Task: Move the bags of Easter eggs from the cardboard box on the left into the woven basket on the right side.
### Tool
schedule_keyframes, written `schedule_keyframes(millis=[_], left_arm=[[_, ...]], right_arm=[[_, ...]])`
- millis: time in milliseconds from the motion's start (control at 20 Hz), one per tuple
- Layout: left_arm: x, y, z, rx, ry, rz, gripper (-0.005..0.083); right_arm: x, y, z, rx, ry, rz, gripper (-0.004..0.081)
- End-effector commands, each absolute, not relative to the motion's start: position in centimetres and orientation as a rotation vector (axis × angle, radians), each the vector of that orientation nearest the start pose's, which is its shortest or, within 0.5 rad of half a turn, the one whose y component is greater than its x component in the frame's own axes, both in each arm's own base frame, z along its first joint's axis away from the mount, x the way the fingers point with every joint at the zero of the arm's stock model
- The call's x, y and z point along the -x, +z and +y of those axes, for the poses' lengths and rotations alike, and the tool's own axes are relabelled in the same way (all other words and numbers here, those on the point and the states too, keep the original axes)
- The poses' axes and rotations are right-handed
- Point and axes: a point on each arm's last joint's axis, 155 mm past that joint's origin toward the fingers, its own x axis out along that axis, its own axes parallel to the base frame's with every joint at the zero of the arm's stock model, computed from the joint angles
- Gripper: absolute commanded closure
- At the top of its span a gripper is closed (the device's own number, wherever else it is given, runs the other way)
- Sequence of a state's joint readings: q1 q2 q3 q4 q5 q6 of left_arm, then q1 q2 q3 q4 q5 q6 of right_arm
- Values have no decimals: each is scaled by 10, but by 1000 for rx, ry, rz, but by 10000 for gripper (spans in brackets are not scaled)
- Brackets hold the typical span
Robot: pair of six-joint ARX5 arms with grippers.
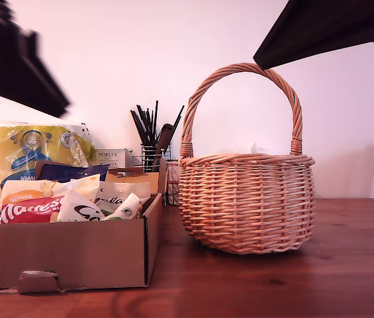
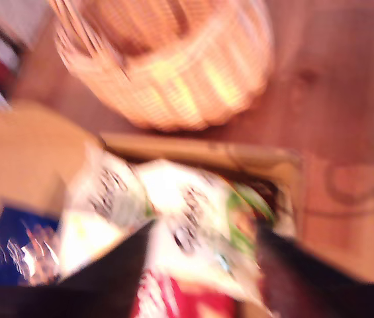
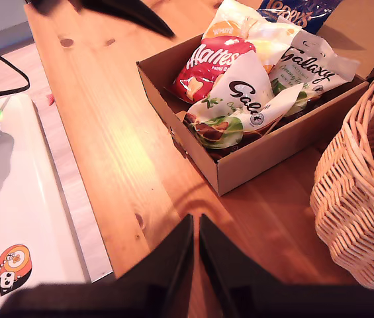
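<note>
My first gripper (image 2: pixel 203 265): it is hanging above the cardboard box (image 1: pixel 74 255), fingers spread wide apart with nothing between them; its view is badly blurred, with white pouches and a red one below the fingers. In the exterior view the dark blurred arm in the upper left of the frame is the one over the box.
My second gripper (image 3: pixel 195 255): it is hovering high over the wooden table (image 3: pixel 107 132), its two dark fingers pressed almost together, holding nothing. The dark shape in the upper right of the exterior view, above the basket handle, is the other arm.
Cardboard box: it is sitting at the lower left of the exterior view, open-topped, with a torn notch in its front wall.
Bags of Easter eggs (image 3: pixel 239 79): all the pouches I can see are lying piled in the box: a red-white Maltesers pouch (image 1: pixel 31 211), white Galaxy pouches (image 3: pixel 309 66), an orange-topped white one and a dark blue Terry's pouch (image 3: pixel 299 12) at the back.
Woven basket (image 1: pixel 246 202): it is standing just beside the box, at the centre right of the exterior view, handle arched upright; I cannot see its contents.
Behind the box: a large yellow pack (image 1: pixel 31 156), a white Porlex box (image 1: pixel 110 158) and a black wire utensil holder (image 1: pixel 150 156).
Open room: bare table is showing at the exterior view's lower right; the table edge is running along a white surface (image 3: pixel 21 218) in the second wrist view.
</note>
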State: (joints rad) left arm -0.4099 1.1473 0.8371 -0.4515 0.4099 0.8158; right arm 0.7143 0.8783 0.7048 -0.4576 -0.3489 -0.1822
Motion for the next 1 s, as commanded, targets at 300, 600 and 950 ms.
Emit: schedule_keyframes(millis=[300,600,950], left_arm=[[-295,96,-225,-755,-1142,519,79],[-295,53,-228,-743,-1179,627,79],[-292,17,-228,-738,-1208,713,79]], right_arm=[[-184,183,241,280,1081,561,783],[-184,183,241,280,1082,561,783],[-182,181,240,282,1081,572,783]])
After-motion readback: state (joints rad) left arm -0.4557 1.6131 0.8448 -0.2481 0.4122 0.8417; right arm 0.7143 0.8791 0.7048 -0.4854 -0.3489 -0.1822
